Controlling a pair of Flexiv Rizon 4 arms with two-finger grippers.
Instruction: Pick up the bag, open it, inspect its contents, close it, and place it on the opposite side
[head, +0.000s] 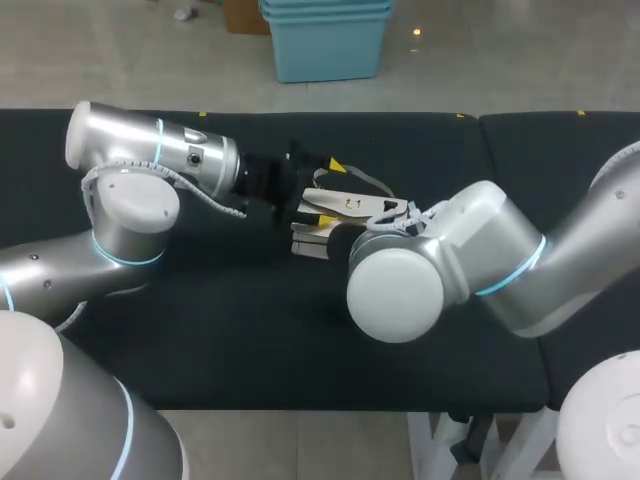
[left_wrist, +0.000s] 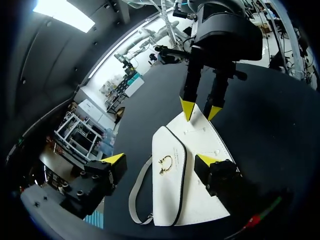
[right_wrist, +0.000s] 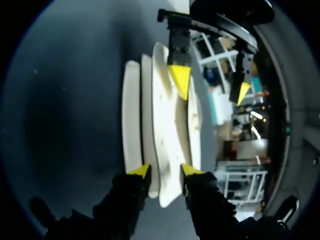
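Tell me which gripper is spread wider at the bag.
The left gripper: its yellow tips stand far apart, one over the white bag. On the right gripper they sit close together at the bag's far end.

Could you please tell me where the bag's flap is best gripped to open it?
The bag lies flat, flap up, hinged along the strap side. So grip the flap's black-trimmed free edge beside the clasp, coming from the side opposite the strap; it probably lifts first.

No legible text (print on the bag (left_wrist: 175, 200) too small).
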